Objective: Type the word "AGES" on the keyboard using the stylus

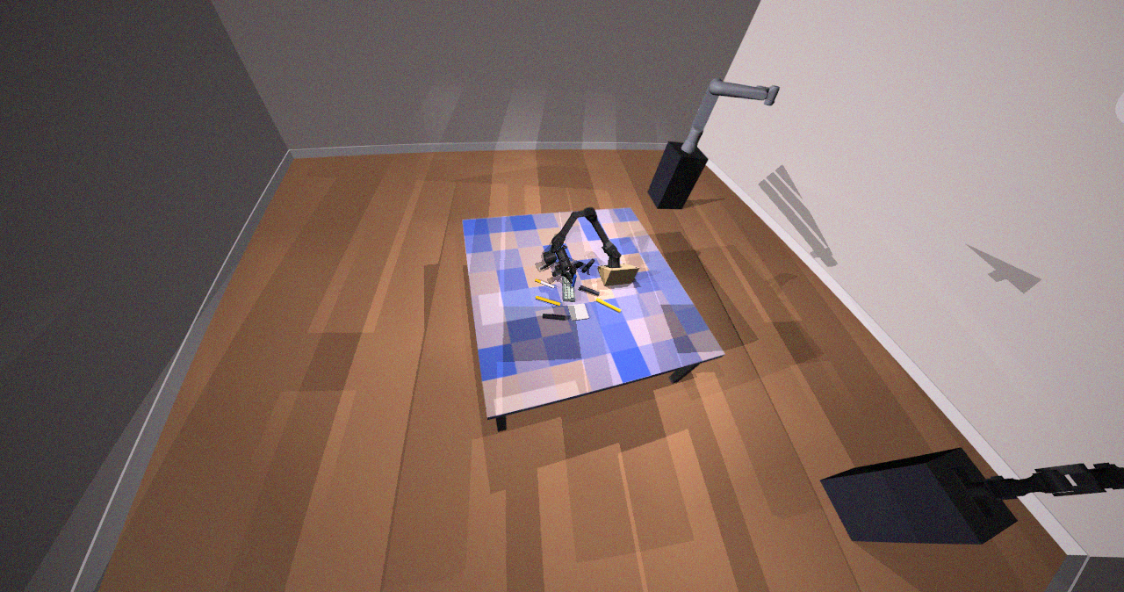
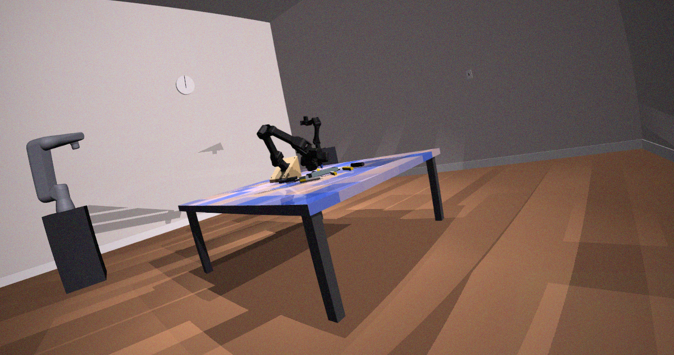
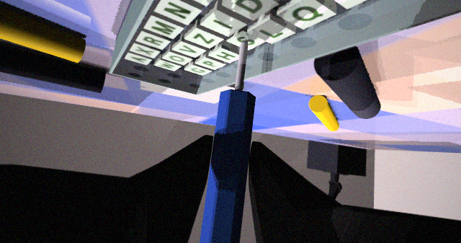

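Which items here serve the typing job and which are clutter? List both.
For the job: blue stylus, held in the gripper; keyboard.

Lying about: yellow rod; dark cylinder; yellow-and-black rod; tan block.

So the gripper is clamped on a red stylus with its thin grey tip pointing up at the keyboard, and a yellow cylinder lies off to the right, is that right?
Not quite: the stylus is blue, not red, as the wrist view shows. The rest holds: the gripper is clamped on it, its thin grey tip points at the keyboard, and a yellow cylinder lies to the right.
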Controlling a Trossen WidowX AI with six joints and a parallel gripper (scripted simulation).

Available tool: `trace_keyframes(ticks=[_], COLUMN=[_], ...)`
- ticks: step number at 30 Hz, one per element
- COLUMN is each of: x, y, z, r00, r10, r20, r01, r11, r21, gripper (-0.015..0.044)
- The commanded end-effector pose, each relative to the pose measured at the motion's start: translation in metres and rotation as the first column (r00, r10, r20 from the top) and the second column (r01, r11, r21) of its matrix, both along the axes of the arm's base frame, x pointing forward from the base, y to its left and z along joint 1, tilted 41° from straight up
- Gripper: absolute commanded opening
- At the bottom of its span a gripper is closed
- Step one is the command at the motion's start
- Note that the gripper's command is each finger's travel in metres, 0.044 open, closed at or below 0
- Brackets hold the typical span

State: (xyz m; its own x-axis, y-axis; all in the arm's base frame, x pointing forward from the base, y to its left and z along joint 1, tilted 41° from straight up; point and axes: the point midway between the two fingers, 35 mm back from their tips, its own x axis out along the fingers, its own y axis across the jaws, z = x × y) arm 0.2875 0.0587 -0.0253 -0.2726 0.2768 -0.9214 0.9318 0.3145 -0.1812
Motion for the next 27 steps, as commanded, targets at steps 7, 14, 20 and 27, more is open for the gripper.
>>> trace_keyframes(ticks=[7,14,20,27], x=[-0.001,-0.003,-0.003,-0.005], y=[0.008,0.025,0.025,0.023], z=[0.009,0.029,0.029,0.026], r00=[1.0,1.0,1.0,1.0], r10=[0.006,0.006,0.006,0.01], r20=[0.001,0.001,0.001,-0.004], r01=[-0.006,-0.006,-0.006,-0.01], r11=[1.0,1.0,1.0,1.0], r21=[-0.002,0.0,0.0,-0.004], gripper=[0.0081,0.0081,0.0081,0.0081])
